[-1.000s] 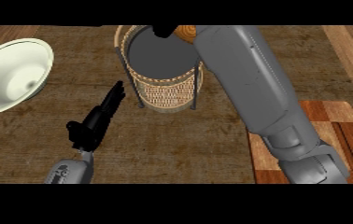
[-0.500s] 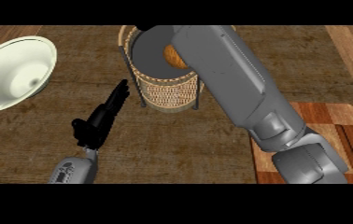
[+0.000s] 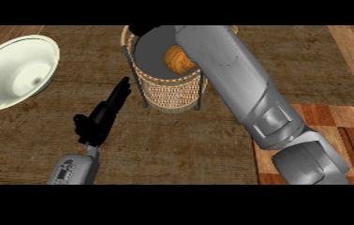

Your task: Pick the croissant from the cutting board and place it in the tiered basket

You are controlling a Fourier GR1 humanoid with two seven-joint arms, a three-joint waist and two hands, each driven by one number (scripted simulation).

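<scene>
The golden-brown croissant (image 3: 177,60) lies inside the top tier of the wicker tiered basket (image 3: 171,90), against its right inner side. My right forearm reaches over the basket's right rim. Only a black sliver of my right hand (image 3: 142,30) shows at the basket's far left rim, apart from the croissant. My left hand (image 3: 102,117) rests open to the left of the basket, fingers straight and pointing toward it, touching nothing. A corner of the wooden cutting board (image 3: 314,121) shows at the lower right, partly under my right arm.
A white bowl (image 3: 24,71) stands at the left edge of the dark wooden counter. The basket's black wire legs stand between my left hand and my right arm.
My right arm has swung left over the basket. The croissant, held at the far rim a second ago, now lies in the top tier, apart from the hand. The left hand has stayed put.
</scene>
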